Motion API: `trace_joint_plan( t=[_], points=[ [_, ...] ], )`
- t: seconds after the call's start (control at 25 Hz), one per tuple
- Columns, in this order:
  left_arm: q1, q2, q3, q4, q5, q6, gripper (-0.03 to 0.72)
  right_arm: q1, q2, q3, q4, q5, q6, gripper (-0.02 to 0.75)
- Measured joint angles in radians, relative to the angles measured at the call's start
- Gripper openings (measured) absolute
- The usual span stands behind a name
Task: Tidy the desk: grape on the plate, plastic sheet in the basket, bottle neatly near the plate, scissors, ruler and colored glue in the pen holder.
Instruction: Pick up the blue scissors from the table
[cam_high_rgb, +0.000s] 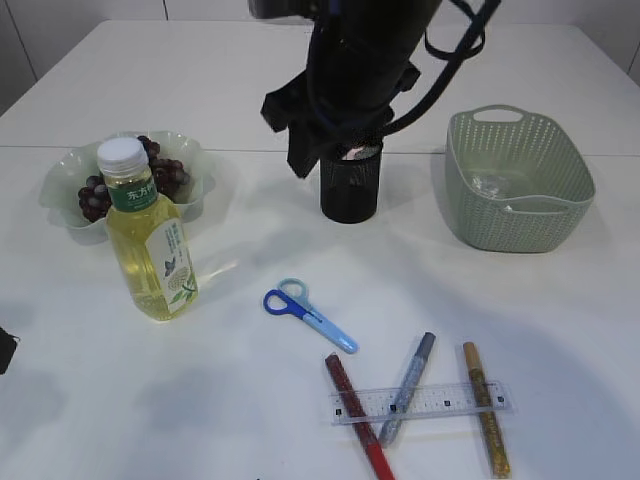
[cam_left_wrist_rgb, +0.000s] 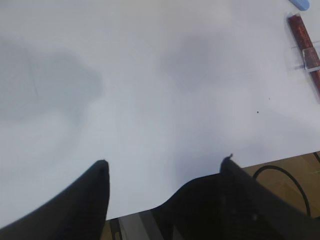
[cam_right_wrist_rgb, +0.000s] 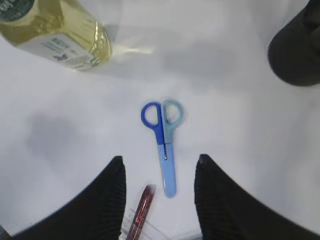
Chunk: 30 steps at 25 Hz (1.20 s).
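Exterior view first: the scissors (cam_high_rgb: 309, 313) lie flat on the table (cam_high_rgb: 230, 400) in front of the pen holder (cam_high_rgb: 350, 185), handles toward the bottle (cam_high_rgb: 147, 238), blades pointing toward the three glue sticks (cam_high_rgb: 409, 388) and the ruler (cam_high_rgb: 420, 402) lying across them. The grapes (cam_high_rgb: 95, 195) sit on the plate (cam_high_rgb: 62, 180) behind the bottle, and the basket (cam_high_rgb: 518, 180) stands well to the right. A dark arm hangs over the pen holder.

Left wrist view: the left gripper (cam_left_wrist_rgb: 165, 170) stands wide apart over bare table near its front edge, holding nothing; only a red glue stick (cam_left_wrist_rgb: 305, 42), the ruler's end and the scissors' tip show at the far corner, so this arm is well away from the scissors.

Right wrist view: the right gripper (cam_right_wrist_rgb: 159, 167) is partly spread and empty, with the scissors (cam_right_wrist_rgb: 164, 145) between and just ahead of its fingers. Their long axis runs roughly along the view's length, handles away, blade tip nearest. The right arm is clearly the nearer one; a descent here would probably straddle the blades across their width.
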Motion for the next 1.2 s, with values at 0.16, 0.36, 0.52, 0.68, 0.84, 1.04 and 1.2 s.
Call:
trace_joint_plan(
  t=[0.16, 0.36, 0.52, 0.68, 0.84, 1.04, 1.2],
  points=[
    [0.000, 0.000, 0.000, 0.006, 0.000, 0.000, 0.496, 0.031, 0.056, -0.002, -0.020, 0.041, 0.024, 0.366],
    [0.000, 0.000, 0.000, 0.029, 0.000, 0.000, 0.494, 0.059, 0.138, -0.024, -0.040, 0.045, 0.031, 0.366],
    [0.000, 0.000, 0.000, 0.035, 0.000, 0.000, 0.489, 0.076, 0.210, -0.074, -0.041, 0.045, 0.038, 0.366],
    [0.000, 0.000, 0.000, 0.037, 0.000, 0.000, 0.489, 0.080, 0.277, -0.105, -0.052, 0.045, 0.041, 0.366],
    [0.000, 0.000, 0.000, 0.037, -0.013, 0.000, 0.489, 0.082, 0.328, -0.107, -0.094, 0.045, 0.041, 0.366],
    [0.000, 0.000, 0.000, 0.037, -0.033, 0.000, 0.489, 0.082, 0.345, -0.110, -0.103, 0.041, 0.037, 0.366],
    [0.000, 0.000, 0.000, 0.037, -0.037, 0.000, 0.489, 0.082, 0.368, -0.112, -0.103, 0.039, 0.035, 0.366]
  ],
)
